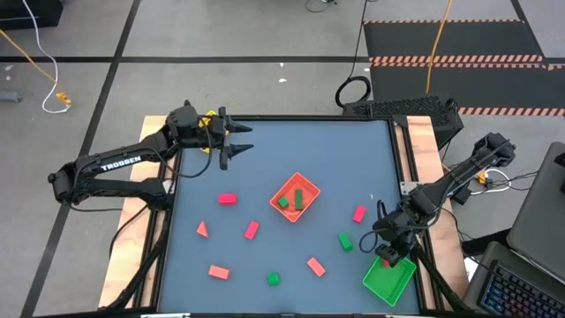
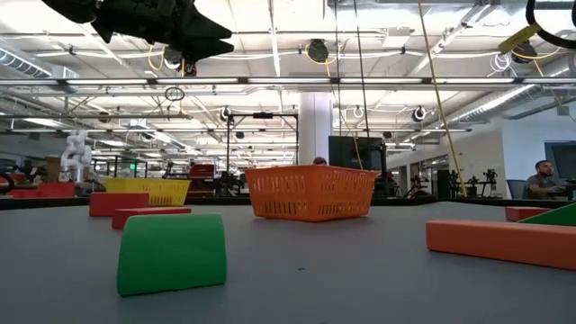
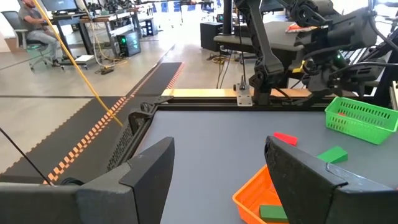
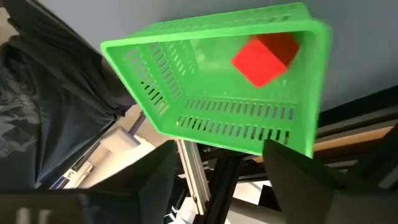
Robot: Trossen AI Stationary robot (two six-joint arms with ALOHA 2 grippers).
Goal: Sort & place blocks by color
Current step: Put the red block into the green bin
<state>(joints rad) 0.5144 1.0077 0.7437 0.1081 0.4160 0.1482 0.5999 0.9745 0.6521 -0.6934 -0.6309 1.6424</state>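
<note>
Blocks [image 1: 252,230], red and green, lie scattered around the orange tray [image 1: 308,191]; one red cube [image 4: 266,57] sits in the green tray [image 1: 388,279] at five o'clock under the right gripper [image 1: 389,251], fingers apart. "TROSSEN" marks the left arm [image 1: 119,163]; left gripper [image 1: 240,140], at eleven o'clock, fingers apart, empty.

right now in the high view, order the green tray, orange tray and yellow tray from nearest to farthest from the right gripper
1. green tray, directly below the right gripper, at the table's near right corner
2. orange tray, mid-table
3. yellow tray, far left corner, beside the left gripper
</note>
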